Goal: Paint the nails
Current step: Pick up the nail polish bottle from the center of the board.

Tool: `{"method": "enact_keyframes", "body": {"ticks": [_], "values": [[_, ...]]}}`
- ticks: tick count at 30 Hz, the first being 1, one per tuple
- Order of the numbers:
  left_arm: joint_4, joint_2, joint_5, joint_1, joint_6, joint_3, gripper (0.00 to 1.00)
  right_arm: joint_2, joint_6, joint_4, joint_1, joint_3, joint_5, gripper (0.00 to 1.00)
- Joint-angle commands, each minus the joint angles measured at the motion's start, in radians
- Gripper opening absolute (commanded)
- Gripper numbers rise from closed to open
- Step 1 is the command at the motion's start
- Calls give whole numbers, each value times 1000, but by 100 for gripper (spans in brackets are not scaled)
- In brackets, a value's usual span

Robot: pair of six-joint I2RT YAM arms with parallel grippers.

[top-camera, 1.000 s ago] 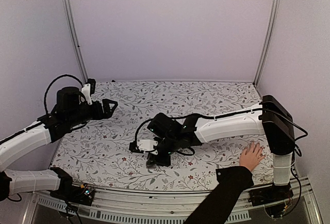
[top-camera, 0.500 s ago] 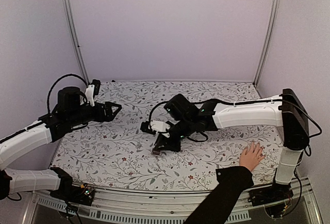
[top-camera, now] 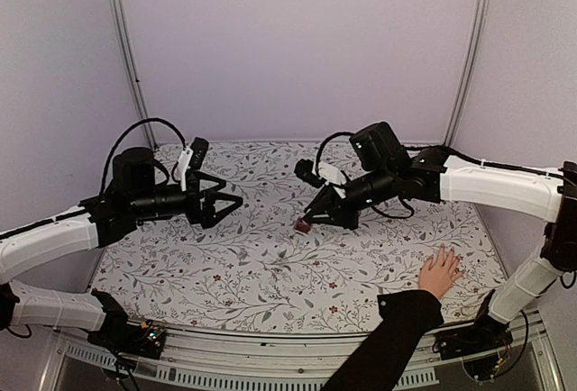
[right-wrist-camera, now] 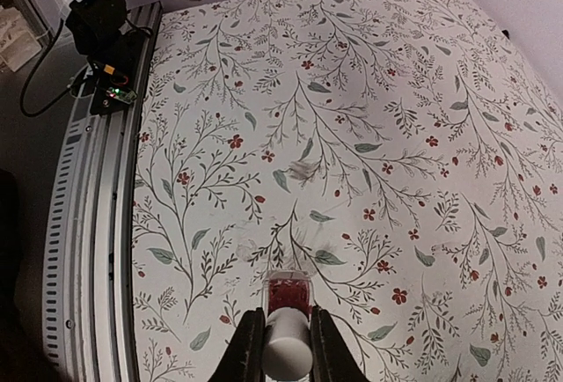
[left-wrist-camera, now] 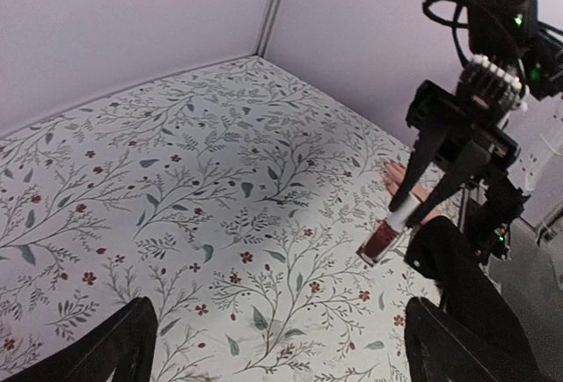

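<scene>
Dark-red bottle (right-wrist-camera: pixel 288 297) pinched by right fingers (right-wrist-camera: pixel 250 347) | left fingers (left-wrist-camera: pixel 119 347) spread | hand (top-camera: pixel 440 273) seen overhead, not from right wrist

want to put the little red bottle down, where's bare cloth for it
The floral tablecloth is bare along the near edge between the open left gripper and the black sleeve, and along the back wall. Crowded: the near right corner, where the light-skinned hand lies, and mid-table under the right gripper holding the small dark-red, white-capped bottle.

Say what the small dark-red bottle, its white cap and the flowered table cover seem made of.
Small dark-red bottle: clear glass or plastic, glossy; red liquid shows through. White cap: matte plastic, probably. Flowered table cover: printed cloth or vinyl, matte.
</scene>
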Motion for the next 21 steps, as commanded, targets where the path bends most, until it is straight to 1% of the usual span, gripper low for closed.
{"method": "enact_keyframes", "body": {"ticks": [1, 3, 7, 10, 13, 17, 21], "values": [[55, 72, 105, -130, 151, 58, 100, -101, -39, -36, -4, -30, -69, 0], [57, 110, 105, -205, 204, 79, 99, -137, -50, -47, -2, -36, -74, 0], [75, 190, 138, -278, 277, 123, 95, -184, -61, -73, -4, -36, -98, 0], [109, 236, 141, -325, 327, 147, 88, -207, -70, -104, -3, -27, -126, 0], [181, 262, 134, -367, 369, 146, 80, -225, -76, -117, -3, -25, -154, 0], [230, 311, 95, -398, 372, 177, 68, -235, -73, -116, -2, -27, -164, 0], [248, 367, 53, -423, 370, 209, 61, -232, -72, -108, -2, -29, -183, 0]]}}
